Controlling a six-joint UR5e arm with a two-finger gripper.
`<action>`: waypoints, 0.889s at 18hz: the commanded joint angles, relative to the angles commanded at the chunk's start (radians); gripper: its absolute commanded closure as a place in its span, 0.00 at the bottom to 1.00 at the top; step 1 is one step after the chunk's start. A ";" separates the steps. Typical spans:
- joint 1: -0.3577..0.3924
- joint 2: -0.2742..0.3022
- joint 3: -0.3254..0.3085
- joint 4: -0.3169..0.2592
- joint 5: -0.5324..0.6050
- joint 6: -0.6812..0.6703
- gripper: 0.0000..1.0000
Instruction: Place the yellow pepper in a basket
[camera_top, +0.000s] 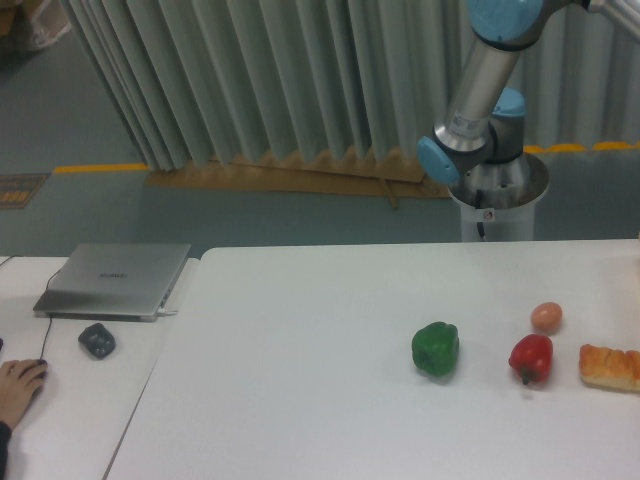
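The table (330, 330) looks smooth and white, with a soft matt top. The green pepper (436, 349) and the red pepper (531, 358) look shiny, like plastic. The egg (546, 317) looks smooth and a bit dull. The bread (610, 366) looks rough and crusty. The laptop (115, 280) looks like matt grey metal. The robot arm (485, 90) has shiny silver metal tubes and smooth light blue plastic caps. The curtain (250, 80) looks like soft grey cloth in folds.

Arm (487, 75) rises out of frame; fingers unseen.
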 joint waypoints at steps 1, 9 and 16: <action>-0.002 0.003 -0.002 0.000 0.000 0.000 0.00; 0.002 0.069 0.020 -0.103 -0.006 0.032 0.00; 0.000 0.094 0.069 -0.228 0.093 0.443 0.00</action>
